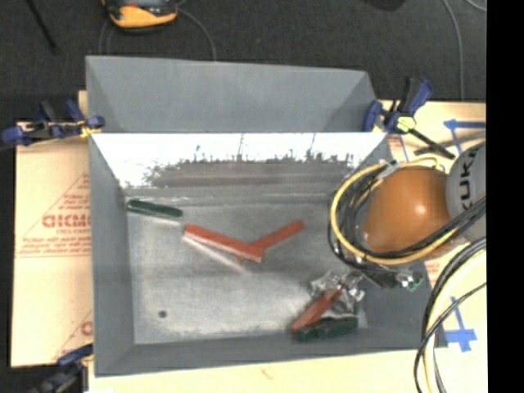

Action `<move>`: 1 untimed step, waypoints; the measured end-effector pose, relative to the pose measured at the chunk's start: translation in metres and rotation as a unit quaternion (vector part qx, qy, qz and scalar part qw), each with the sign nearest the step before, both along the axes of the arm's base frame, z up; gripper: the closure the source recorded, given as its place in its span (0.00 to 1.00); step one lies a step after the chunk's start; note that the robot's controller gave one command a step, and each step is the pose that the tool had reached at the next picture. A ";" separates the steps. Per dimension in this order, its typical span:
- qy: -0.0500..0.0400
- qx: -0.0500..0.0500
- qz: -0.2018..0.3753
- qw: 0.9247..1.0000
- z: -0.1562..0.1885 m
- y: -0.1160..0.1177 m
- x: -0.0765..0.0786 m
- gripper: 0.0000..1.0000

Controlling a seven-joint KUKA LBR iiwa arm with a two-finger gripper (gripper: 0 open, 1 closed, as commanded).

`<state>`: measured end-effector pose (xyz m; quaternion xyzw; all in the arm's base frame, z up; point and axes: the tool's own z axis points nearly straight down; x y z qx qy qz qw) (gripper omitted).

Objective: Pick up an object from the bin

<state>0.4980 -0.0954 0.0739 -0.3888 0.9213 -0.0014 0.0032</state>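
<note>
Pincer [338, 289] is low in the near right corner of the grey metal bin [115, 301], under the arm's orange domed cover [405, 207].

Nearest thing is a short red stick [315, 311]. Its long axis is diagonal, with the lower end pointing to the near left and the upper end running up right into the pincer's metal tip. That upper end is lost in the clutter there.

Pincer state: can't tell whether it is apart, together or clamped on the stick.

A dark green flat strip [327, 328] lies just below the stick, roughly along the near wall and touching its lower end.

Well apart from these, mid-floor, two red-orange bars [237, 244] meet in a shallow V. A dark green stick [154, 209] lies far left.

Black and yellow cables [340, 211] loop round the cover and hide the wrist.
</note>
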 end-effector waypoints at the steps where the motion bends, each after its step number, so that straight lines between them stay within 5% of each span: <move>1: 0.002 0.001 0.009 1.000 0.127 -0.014 0.028 1.00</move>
